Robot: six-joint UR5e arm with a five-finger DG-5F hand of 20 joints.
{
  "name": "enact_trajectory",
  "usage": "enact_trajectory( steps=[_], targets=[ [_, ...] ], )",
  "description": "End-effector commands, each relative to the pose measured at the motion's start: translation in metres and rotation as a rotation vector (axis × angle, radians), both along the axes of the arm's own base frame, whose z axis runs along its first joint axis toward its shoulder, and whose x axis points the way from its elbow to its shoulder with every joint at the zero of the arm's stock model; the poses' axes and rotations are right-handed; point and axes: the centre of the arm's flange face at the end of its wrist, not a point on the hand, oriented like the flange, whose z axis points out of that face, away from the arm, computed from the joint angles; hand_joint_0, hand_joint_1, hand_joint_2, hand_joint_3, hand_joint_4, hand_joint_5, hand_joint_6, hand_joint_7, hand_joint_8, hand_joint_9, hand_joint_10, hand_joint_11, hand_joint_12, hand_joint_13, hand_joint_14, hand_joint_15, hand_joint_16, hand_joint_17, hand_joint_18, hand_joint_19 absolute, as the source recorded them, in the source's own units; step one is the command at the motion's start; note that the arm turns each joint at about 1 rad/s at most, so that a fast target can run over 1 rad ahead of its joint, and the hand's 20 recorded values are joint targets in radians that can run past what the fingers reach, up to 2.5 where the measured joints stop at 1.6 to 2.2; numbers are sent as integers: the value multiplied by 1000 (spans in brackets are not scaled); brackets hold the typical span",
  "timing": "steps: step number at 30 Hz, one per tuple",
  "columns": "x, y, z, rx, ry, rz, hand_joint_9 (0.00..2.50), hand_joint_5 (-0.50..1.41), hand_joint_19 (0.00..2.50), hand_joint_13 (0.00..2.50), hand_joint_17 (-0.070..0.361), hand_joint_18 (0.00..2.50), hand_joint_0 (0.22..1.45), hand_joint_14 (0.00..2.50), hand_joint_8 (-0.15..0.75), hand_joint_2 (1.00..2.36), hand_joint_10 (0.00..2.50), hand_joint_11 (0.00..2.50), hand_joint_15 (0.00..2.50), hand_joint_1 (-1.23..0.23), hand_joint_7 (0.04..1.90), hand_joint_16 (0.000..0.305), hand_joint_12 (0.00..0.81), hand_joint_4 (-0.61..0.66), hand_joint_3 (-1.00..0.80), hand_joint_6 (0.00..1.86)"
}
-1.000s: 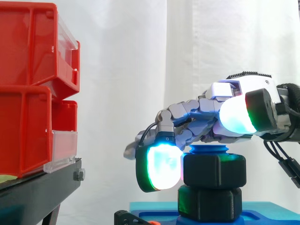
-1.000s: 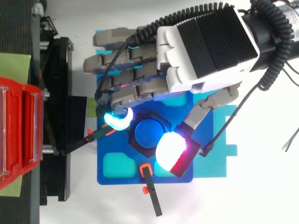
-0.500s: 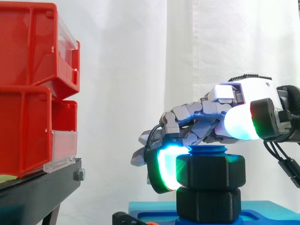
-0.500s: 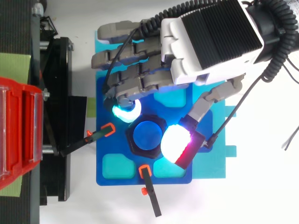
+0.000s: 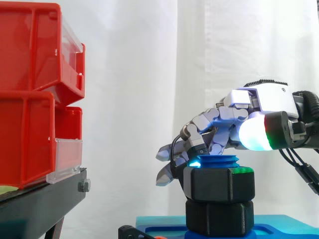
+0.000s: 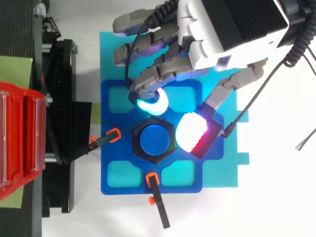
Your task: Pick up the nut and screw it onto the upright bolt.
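The black hexagonal nut (image 5: 219, 183) sits on the upright blue bolt (image 6: 154, 140), low on the thread, and rests directly on a second black hexagonal piece (image 5: 218, 217) below it. In the side view some turns of the blue thread stand out above the nut's top face. The hand (image 6: 232, 24) comes in from the upper right in the top view and hangs over the far side of the bolt. Its fingers are only loosely bent and they grasp nothing. One finger bends down so that its cyan fingertip (image 6: 152, 102) is at the nut's far edge, just at the height of the top face; if it touches there, I cannot tell. The thumb is stretched out, and its white and red pad (image 6: 193, 132) is beside the nut in the top view but higher than the nut in the side view. The bolt stands in the middle of a dark blue fixture plate (image 6: 106, 98), which lies on a light blue board (image 6: 111, 54). Two black clamps with orange tips (image 6: 103, 142) (image 6: 157, 197) point at the plate. At the left, red bins (image 5: 30, 99) stand on a black stand (image 5: 40, 204).
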Motion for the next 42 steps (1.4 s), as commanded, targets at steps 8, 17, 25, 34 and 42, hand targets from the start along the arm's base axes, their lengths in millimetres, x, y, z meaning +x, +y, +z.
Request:
enact_trajectory(
  steps=[8,17,25,34,42],
  targets=[
    [-1,-23,21,-9,-26,23,1080,12,0,615,44,251,520,0,287,1000,0,0,0,-306,1343,20,234,172,-500,501],
    [-3,-45,58,-32,-26,29,759,-123,0,372,75,9,474,0,259,1000,0,0,0,-164,804,33,298,252,-500,503],
    [-1,-44,68,-40,-28,35,510,-169,0,158,93,0,451,0,238,1000,0,0,0,-50,652,41,337,200,-500,501],
    [4,16,22,15,80,2,474,-172,0,128,97,0,454,0,238,1000,0,0,0,-15,640,43,341,199,-500,501],
    [7,35,20,16,89,7,473,-171,0,128,97,0,459,0,242,1000,0,0,0,-8,652,43,340,197,-500,501]
  ],
)
